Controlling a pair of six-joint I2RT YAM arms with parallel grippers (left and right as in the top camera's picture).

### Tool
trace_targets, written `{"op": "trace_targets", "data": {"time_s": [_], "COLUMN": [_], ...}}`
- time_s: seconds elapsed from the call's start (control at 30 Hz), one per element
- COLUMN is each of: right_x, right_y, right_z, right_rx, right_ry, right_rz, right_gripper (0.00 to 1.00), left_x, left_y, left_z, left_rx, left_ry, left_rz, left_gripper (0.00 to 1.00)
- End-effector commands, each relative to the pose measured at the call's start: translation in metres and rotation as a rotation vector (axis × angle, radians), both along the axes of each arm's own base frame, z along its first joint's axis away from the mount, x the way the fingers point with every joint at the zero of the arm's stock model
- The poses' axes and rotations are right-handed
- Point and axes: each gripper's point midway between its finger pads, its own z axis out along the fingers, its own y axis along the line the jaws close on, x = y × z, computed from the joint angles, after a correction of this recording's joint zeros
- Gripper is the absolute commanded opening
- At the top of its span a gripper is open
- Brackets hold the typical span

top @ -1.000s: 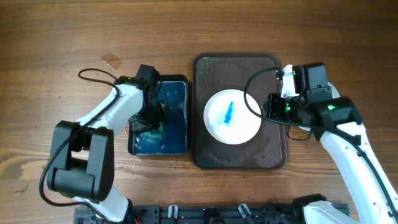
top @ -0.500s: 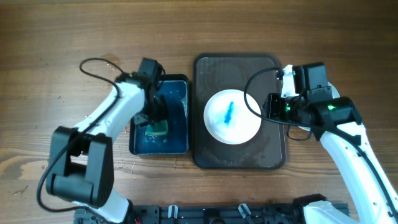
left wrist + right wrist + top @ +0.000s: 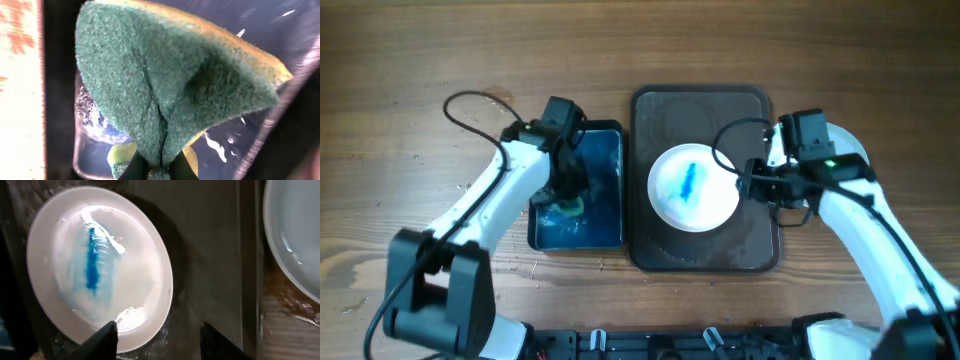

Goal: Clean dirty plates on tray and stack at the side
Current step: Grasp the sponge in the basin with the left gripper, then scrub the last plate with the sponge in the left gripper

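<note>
Pinching sponge (image 3: 170, 90), left end effector (image 3: 160, 171); right wrist shows second plate (image 3: 295, 235).

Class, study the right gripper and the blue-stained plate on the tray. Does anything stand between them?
Nothing visible does. The open right gripper hangs at the edge of the plate, with one finger over its rim and the other over bare tray.

Left arm (image 3: 485, 200): reaches in from the near edge, elbow bent outward, wrist angled down.
Left end effector (image 3: 565, 198): fingers pinched tight on a folded sponge (image 3: 165, 85).
Right arm (image 3: 870, 220): bent inward from the right side.
Right end effector (image 3: 159, 339): fingers spread apart, gripping nothing.
</note>
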Motion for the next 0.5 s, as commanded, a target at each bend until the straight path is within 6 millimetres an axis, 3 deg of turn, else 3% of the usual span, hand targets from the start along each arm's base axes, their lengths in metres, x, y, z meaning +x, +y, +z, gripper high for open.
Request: {"op": "trace_targets", "data": {"time_s": [0.0, 0.07, 0.1, 0.17, 0.23, 0.33, 0.37, 0.47], "right_x": [0.003, 0.009, 0.009, 0.009, 0.011, 0.010, 0.009, 0.008], "right_y": [0.004, 0.005, 0.005, 0.007, 0.007, 0.007, 0.007, 0.007], "right_z": [-0.030, -0.054, -0.070, -0.085, -0.091, -0.099, -0.099, -0.099], "right_rx": [-0.002, -0.009, -0.014, -0.007, -0.006, -0.007, -0.007, -0.007], "right_ry": [0.052, 0.087, 0.120, 0.147, 0.145, 0.147, 0.148, 0.157], "right_rz": [0.078, 0.089, 0.097, 0.106, 0.102, 0.101, 0.100, 0.095], "right_gripper": [0.54, 0.53, 0.45, 0.22, 0.18, 0.04, 0.04, 0.04], "left_x": [0.026, 0.033, 0.037, 0.041, 0.041, 0.048, 0.050, 0.039], "left_y": [-0.006, -0.018, -0.034, -0.052, -0.070, -0.127, -0.148, -0.221], "left_z": [0.055, 0.077, 0.090, 0.101, 0.102, 0.105, 0.101, 0.071], "left_rx": [-0.013, -0.073, -0.153, -0.222, -0.260, -0.372, -0.409, -0.533], "left_ry": [-0.122, -0.144, -0.160, -0.184, -0.199, -0.259, -0.266, -0.217], "left_rz": [-0.055, -0.088, -0.135, -0.179, -0.219, -0.286, -0.304, -0.402], "left_gripper": [0.04, 0.04, 0.04, 0.04, 0.04, 0.04, 0.04, 0.04]}}
